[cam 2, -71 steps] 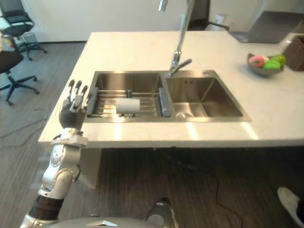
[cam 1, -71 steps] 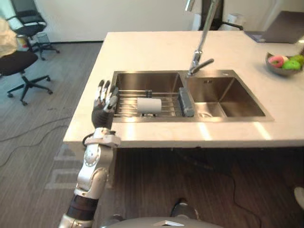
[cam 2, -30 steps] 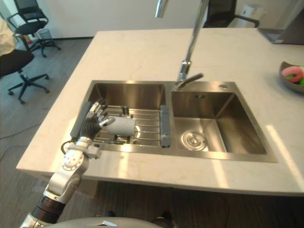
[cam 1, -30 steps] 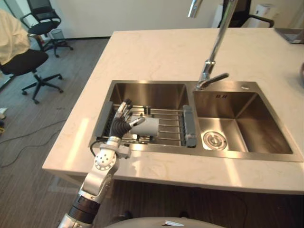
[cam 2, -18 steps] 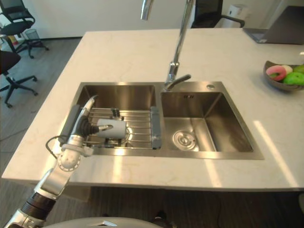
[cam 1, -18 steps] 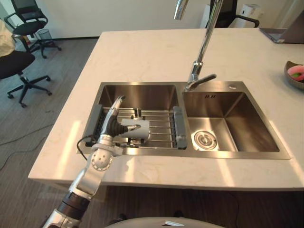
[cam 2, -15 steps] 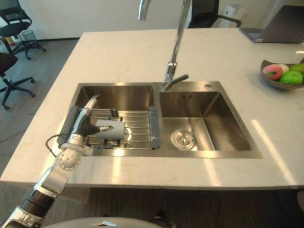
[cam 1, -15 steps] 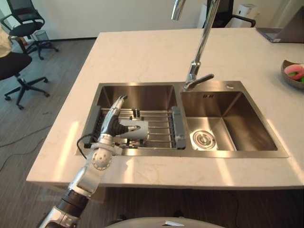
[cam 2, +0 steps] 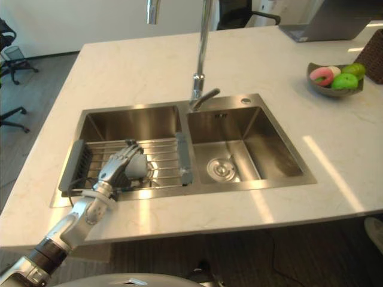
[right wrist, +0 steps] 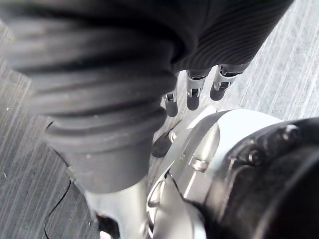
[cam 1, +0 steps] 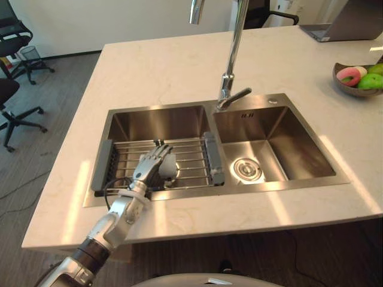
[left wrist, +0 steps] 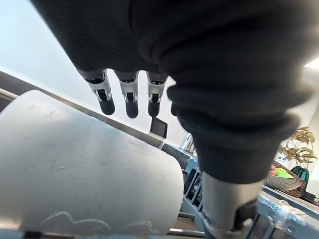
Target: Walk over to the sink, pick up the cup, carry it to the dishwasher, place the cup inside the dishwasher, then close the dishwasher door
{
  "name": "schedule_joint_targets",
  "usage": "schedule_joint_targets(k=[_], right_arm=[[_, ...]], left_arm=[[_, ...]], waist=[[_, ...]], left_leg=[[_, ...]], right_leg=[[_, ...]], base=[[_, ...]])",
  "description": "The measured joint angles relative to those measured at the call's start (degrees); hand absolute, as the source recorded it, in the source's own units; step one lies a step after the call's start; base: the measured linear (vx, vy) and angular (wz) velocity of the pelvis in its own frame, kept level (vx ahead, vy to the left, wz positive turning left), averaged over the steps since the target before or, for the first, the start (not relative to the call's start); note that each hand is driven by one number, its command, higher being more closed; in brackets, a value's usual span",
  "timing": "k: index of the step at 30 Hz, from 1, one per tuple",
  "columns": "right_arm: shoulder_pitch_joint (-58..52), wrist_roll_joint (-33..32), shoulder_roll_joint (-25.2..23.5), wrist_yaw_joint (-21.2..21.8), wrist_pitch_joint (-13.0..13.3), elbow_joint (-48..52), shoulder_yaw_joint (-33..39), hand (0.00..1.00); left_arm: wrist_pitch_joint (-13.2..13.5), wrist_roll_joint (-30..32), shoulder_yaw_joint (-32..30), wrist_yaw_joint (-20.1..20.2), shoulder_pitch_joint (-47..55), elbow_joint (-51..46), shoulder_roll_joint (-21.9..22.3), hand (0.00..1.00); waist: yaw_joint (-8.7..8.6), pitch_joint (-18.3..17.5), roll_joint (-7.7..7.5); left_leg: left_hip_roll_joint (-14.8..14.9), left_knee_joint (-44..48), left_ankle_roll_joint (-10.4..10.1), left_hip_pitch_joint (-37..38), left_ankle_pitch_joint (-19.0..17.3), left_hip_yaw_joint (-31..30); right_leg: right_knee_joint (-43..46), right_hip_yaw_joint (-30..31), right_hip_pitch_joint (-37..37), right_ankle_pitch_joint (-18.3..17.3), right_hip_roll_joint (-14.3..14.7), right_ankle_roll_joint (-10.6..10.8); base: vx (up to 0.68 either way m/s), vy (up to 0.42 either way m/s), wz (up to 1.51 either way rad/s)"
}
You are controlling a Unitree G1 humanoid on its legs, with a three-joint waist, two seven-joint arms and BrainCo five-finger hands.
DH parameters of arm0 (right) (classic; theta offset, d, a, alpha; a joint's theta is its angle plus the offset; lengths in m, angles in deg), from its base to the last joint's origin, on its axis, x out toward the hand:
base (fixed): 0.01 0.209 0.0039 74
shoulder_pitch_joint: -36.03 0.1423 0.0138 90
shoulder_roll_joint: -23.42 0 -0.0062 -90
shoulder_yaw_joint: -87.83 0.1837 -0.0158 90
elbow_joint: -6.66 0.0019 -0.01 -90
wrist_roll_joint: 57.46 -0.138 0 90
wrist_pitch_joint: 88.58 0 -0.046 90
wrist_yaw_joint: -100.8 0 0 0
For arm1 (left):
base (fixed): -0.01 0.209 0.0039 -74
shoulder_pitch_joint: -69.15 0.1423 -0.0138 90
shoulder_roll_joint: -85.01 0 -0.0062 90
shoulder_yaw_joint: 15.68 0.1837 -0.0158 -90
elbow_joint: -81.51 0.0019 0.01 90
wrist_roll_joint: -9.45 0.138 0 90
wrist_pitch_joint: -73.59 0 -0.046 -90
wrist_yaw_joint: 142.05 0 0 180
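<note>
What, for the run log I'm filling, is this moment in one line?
phase: cup grasp | left hand: over white cup, fingers open | cup: on rack, left sink basin | right hand: open, above floor

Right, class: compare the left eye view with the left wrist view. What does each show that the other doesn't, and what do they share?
The left eye view adds the whole double sink, the drain in its right basin, a laptop at the counter's far corner and an office chair on the floor. The left wrist view adds the dark fingertips from close, with a gap between them and the cup's white side, and a golden leafy plant beyond. Both show the left hand over the cup, the rack and the fruit bowl.
</note>
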Motion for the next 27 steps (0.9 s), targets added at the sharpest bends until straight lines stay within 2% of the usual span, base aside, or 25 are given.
schedule_joint_targets(k=[7,12,16,22,27], right_arm=[[0.4,-1.3,0.2,-0.5,0.0,0.0,-1.0,0.0],[0.4,-1.8,0.9,-0.6,0.0,0.0,-1.3,0.0],[0.4,-2.1,1.3,-0.6,-0.1,0.0,-2.4,0.0],[0.4,-2.1,1.4,-0.6,-0.1,0.0,-2.8,0.0],[0.4,-2.1,1.4,-0.6,-0.1,0.0,-3.2,0.0]], left_arm=[[-1.7,0.4,-0.1,-4.6,-0.2,2.2,0.1,0.0],[-3.6,2.8,-0.6,-6.0,-0.5,4.4,1.5,0.0],[-5.0,2.8,-0.7,-6.9,-0.5,4.7,1.7,0.0],[-8.5,2.7,-0.9,-6.4,-0.7,5.0,1.8,0.0],[-11.1,2.8,-1.7,-3.5,-1.7,5.6,2.8,0.0]], waist=[[-0.48,0.1,0.11],[-0.56,0.2,1.01],[-0.51,0.2,1.15],[-0.5,0.2,1.15],[-0.52,0.2,1.14]], left_leg=[[0.0,0.1,-0.1,0.3,-0.5,-0.2],[0.1,0.0,-0.2,0.6,-0.6,-0.9],[0.1,0.0,-0.3,0.5,-0.6,-2.4],[0.5,0.0,-0.3,0.4,-0.6,-3.6],[0.5,0.0,-0.4,-0.1,-0.6,-4.5]], right_leg=[[0.0,0.5,0.0,0.2,0.1,-0.2],[0.0,1.1,-0.1,0.1,0.3,-0.3],[0.0,1.1,-0.1,-0.1,0.7,-0.3],[0.0,1.2,-0.2,-0.3,1.4,-0.5],[0.0,1.2,-0.6,-0.2,1.5,-0.6]], base=[[-0.02,0.001,-0.03],[-0.02,-0.002,-0.06],[0.0,0.0,0.0],[0.0,0.0,-0.01],[0.0,0.0,0.0]])
